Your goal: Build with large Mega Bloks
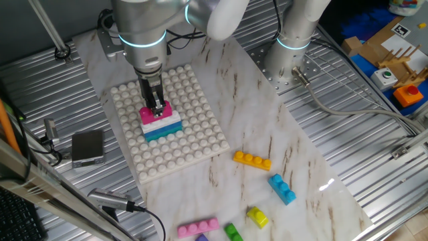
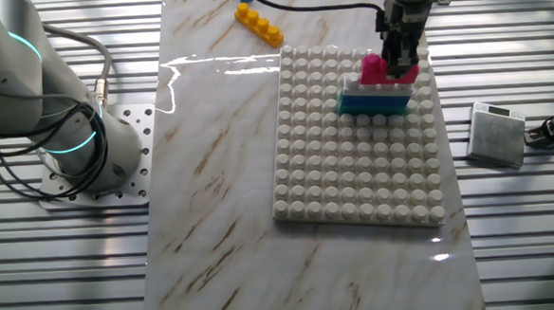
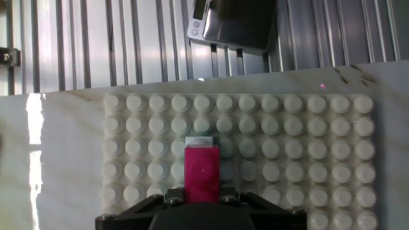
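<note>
On the white studded baseplate (image 1: 184, 150) stands a small stack: a teal brick (image 1: 164, 132) at the bottom, a blue layer on it, then a white one, and a pink brick (image 1: 162, 112) on top. My gripper (image 1: 156, 106) comes straight down and is shut on the pink brick. The other fixed view shows the gripper (image 2: 400, 63) over the stack's right end, near the far right of the baseplate (image 2: 354, 170). In the hand view the pink brick (image 3: 202, 169) runs between the fingers, with a white edge (image 3: 199, 140) beyond it.
Loose bricks lie on the marble in front and to the front right of the plate: orange (image 1: 252, 161), blue (image 1: 282, 189), yellow (image 1: 257, 216), green (image 1: 233, 232) and pink (image 1: 198, 227). A grey box (image 1: 87, 147) sits on the metal slats left of the plate.
</note>
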`<state>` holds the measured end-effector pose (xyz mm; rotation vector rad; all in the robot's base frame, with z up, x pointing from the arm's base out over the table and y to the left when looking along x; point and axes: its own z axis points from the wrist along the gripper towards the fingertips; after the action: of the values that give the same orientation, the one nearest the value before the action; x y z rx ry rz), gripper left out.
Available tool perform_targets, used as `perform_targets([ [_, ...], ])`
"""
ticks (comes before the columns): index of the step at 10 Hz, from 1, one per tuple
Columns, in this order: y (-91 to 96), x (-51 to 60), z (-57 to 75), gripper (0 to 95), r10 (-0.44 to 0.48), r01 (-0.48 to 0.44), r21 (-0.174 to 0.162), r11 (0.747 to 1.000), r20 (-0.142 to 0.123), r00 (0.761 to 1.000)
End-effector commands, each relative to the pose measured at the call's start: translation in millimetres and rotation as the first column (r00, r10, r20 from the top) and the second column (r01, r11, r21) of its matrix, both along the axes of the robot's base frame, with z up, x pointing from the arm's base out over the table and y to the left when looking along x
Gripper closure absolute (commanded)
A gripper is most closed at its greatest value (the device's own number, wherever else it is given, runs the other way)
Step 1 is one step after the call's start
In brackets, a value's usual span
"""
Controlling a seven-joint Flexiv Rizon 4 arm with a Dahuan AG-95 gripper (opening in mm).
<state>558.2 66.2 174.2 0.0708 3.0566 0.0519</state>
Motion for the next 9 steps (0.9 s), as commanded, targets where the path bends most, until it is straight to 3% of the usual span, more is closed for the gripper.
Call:
perform_targets([
  [1,1.1,-1.0,-4.2,95.0,0.002,-0.002,-0.002,1.0,0.001,1.0],
  [9,-0.7,3.2,-7.1,95.0,0.02,-0.02,-0.02,1.0,0.004,1.0],
])
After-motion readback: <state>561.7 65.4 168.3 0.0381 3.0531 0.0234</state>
